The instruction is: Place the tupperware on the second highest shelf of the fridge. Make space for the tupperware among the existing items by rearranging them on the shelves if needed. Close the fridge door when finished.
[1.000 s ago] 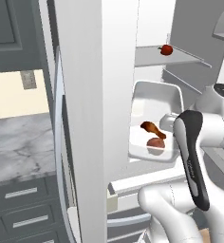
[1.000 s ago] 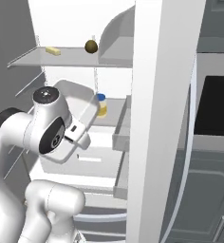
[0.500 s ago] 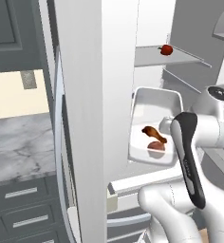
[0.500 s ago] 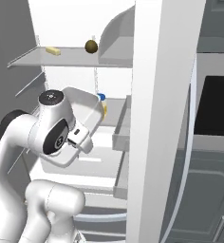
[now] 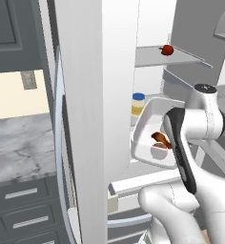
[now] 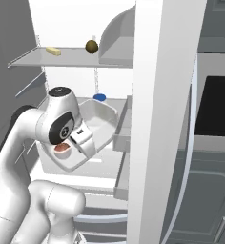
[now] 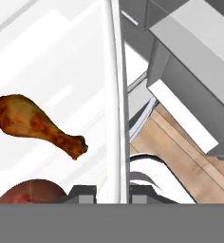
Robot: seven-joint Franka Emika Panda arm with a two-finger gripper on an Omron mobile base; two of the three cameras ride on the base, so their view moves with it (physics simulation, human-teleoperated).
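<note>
While the gripper (image 7: 113,191) is pinching the tub's (image 5: 148,125) rim between its fingers, you are carrying it tilted inside the open fridge (image 5: 86,95), near the jar (image 5: 138,102). The drumstick (image 7: 35,124) and red food (image 7: 31,191) are at risk of sliding out, and the tub's far edge could knock the jar over.

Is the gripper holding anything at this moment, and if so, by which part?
Yes: the gripper holds the tupperware, pinched on its rim wall, one fingertip inside and one outside. The drumstick lies inside the tub.
</note>
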